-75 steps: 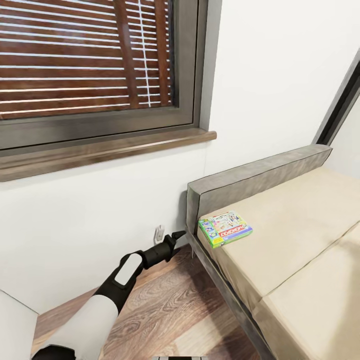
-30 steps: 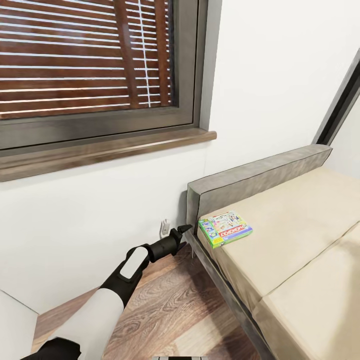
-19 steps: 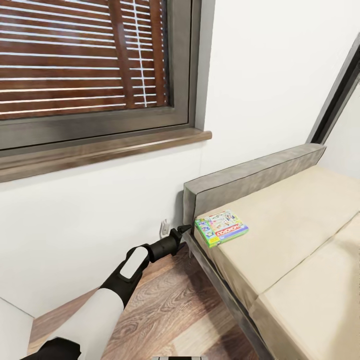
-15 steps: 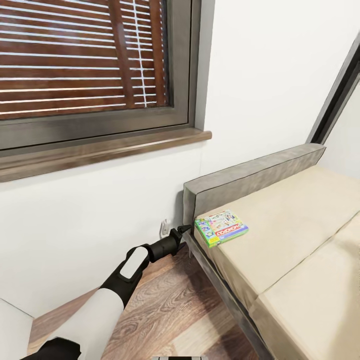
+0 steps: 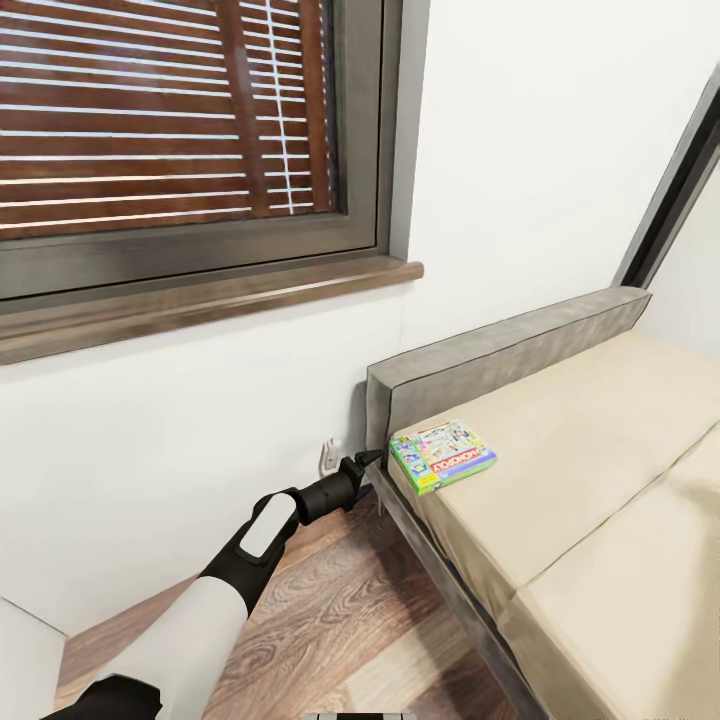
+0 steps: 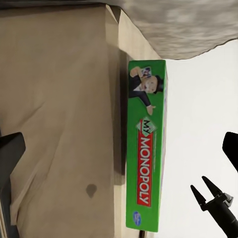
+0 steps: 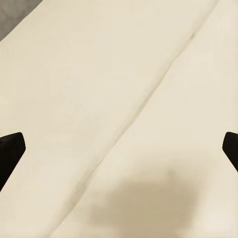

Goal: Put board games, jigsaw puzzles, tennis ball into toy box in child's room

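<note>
Your left gripper (image 5: 365, 461), jaws apart and empty, hangs just off the bed's (image 5: 560, 500) corner; the Monopoly box (image 5: 442, 456) lies beyond, long axis crossing your reach.

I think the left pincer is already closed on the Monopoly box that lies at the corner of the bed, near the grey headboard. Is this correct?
Not quite. The left pincer is not closed on the Monopoly box; the head view shows it beside the bed frame, apart from the box. The box does lie at the mattress corner near the grey headboard.
</note>
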